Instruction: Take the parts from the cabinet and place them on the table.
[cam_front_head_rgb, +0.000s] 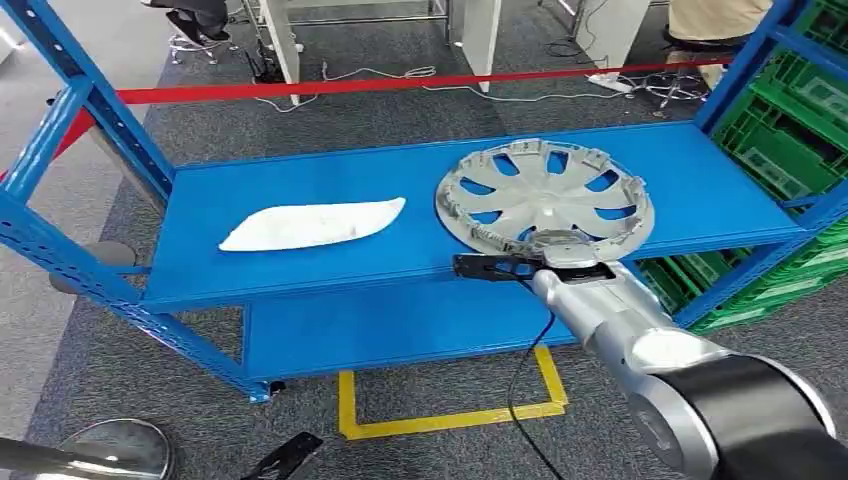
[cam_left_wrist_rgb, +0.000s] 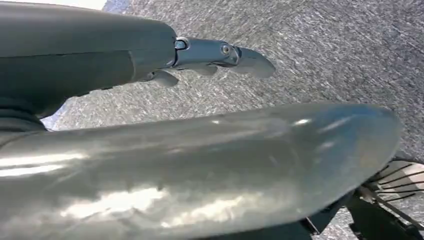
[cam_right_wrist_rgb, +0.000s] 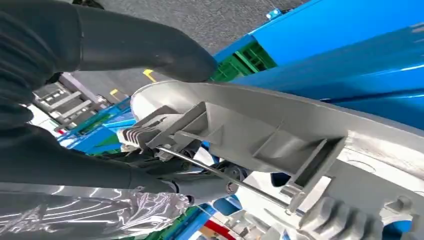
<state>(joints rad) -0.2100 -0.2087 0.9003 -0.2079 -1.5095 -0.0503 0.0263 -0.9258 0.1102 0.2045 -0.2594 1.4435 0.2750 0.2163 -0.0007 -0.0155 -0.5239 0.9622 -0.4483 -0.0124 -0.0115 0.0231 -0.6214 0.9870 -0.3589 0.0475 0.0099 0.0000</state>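
**Hubcap rim in the right hand's grasp**

Fingers of the right hand (cam_right_wrist_rgb: 165, 145) close around the near rim of the silver hubcap (cam_front_head_rgb: 545, 195), thumb over the outer face, darker fingers under the ribbed inner lip. The hubcap lies flat on the blue shelf (cam_front_head_rgb: 300, 180) of the cabinet, its near edge at the shelf's front. It looks light, stiff and brittle at its clips, so the rim seems the sound hold. A white moulded part (cam_front_head_rgb: 310, 223) lies well apart. The left hand (cam_left_wrist_rgb: 220, 55) hangs over carpet, fingers loose, holding nothing.
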